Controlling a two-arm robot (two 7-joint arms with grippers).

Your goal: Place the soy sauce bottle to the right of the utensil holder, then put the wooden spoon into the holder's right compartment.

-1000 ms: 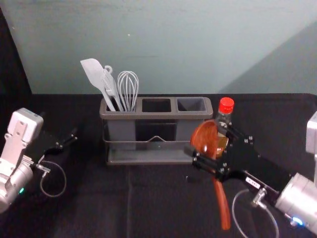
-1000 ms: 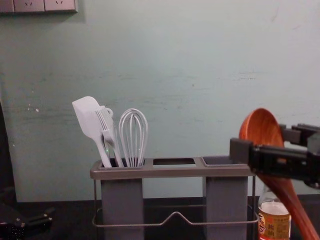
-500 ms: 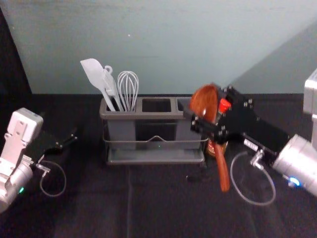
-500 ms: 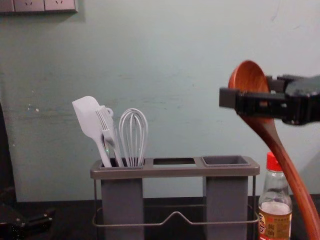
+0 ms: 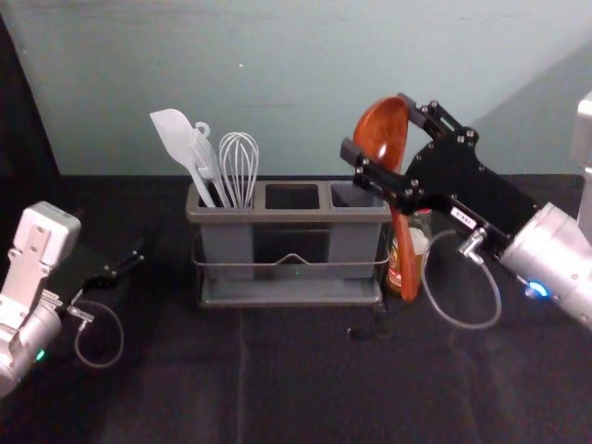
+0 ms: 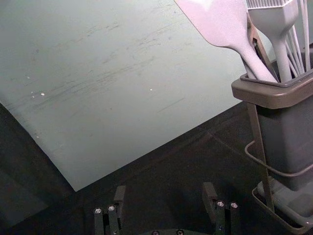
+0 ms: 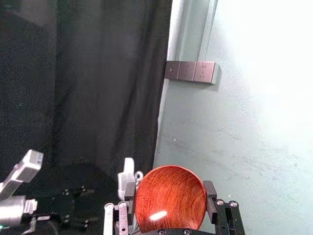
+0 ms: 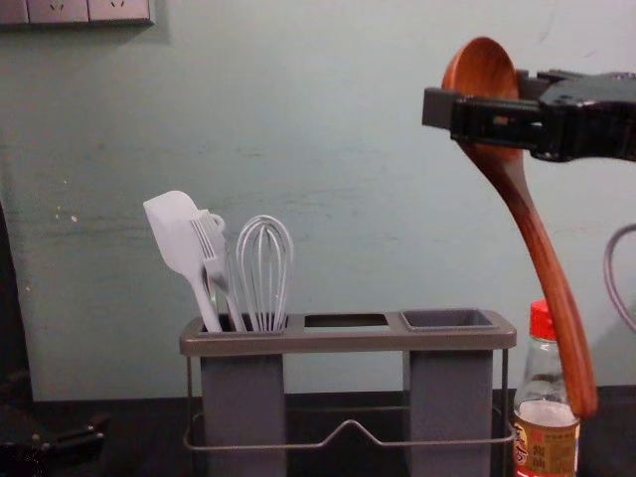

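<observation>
The right gripper [image 5: 378,126], high near the holder [image 5: 291,216], has jaws pinching the wooden spoon [image 8: 545,263]'s bowl [image 8: 484,70]; stiff, probably light, it may swivel. The left gripper [image 6: 164,187] is far left, jaws spread.

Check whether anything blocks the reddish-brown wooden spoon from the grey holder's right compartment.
The holder's grey-brown rim probably does: the spoon's handle ends right of it, seemingly lower. The red-capped glass bottle is behind the handle, not between.

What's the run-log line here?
right gripper: wooden spoon held handle-down, high at right | soy sauce bottle: right of utensil holder | right compartment: awaiting spoon | left gripper: open, left of holder
</observation>
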